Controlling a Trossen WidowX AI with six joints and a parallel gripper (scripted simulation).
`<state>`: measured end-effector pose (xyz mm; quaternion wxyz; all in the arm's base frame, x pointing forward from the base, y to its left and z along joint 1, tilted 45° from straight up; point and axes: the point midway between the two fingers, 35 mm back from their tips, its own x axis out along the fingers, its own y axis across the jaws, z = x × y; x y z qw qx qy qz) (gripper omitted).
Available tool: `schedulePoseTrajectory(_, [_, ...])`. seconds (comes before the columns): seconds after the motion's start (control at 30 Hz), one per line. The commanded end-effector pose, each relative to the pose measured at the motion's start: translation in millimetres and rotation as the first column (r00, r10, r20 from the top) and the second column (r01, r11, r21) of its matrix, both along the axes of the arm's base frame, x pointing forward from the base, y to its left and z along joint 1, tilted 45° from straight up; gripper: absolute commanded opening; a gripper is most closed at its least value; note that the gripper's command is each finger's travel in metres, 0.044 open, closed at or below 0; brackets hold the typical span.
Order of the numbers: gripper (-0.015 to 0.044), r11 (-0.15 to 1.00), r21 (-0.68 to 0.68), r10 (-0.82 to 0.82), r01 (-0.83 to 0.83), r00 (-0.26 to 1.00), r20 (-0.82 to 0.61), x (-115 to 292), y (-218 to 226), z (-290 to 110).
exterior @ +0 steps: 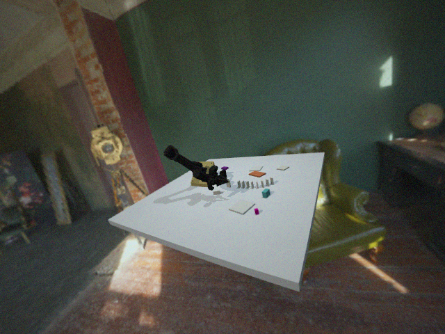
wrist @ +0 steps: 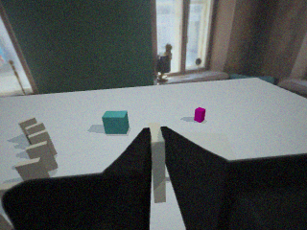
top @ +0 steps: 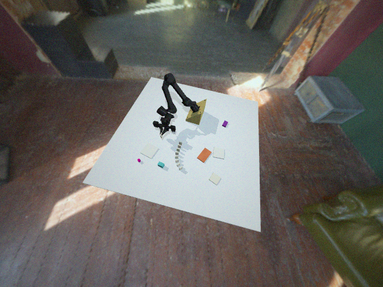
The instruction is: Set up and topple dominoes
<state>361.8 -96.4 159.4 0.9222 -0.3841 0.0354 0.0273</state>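
Note:
A row of several cream dominoes (top: 178, 155) (exterior: 254, 184) (wrist: 36, 145) stands in a slight curve on the white table (top: 185, 200) (exterior: 215, 237). My gripper (top: 162, 133) (exterior: 226, 183) (wrist: 154, 132) is shut on one more cream domino (wrist: 157, 165) and holds it upright just above the table. It is beyond the row's end nearest the arm's base, a little to the side. In the wrist view the row stands at the left of the fingers. A small tan piece (exterior: 216, 192) lies flat on the table near the gripper.
A teal cube (top: 160, 164) (exterior: 265, 193) (wrist: 115, 122) and a small magenta block (top: 139, 160) (exterior: 256, 211) (wrist: 200, 114) lie beside the row. An orange tile (top: 204, 154) (exterior: 256, 173), white tiles (top: 149, 150) (top: 218, 152) (top: 214, 178) and a purple block (top: 225, 123) lie around. The arm's yellow base (top: 195, 115) stands behind.

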Motion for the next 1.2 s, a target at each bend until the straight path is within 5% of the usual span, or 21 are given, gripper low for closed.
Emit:
schedulePoseTrajectory(0.0, [0.0020,1.000,-0.002,0.001,-0.001,1.000,-0.001,4,-10,-8])
schedulePoseTrajectory(1.17, [0.0020,1.000,-0.009,0.004,-0.004,1.000,0.005,7,-54,-57])
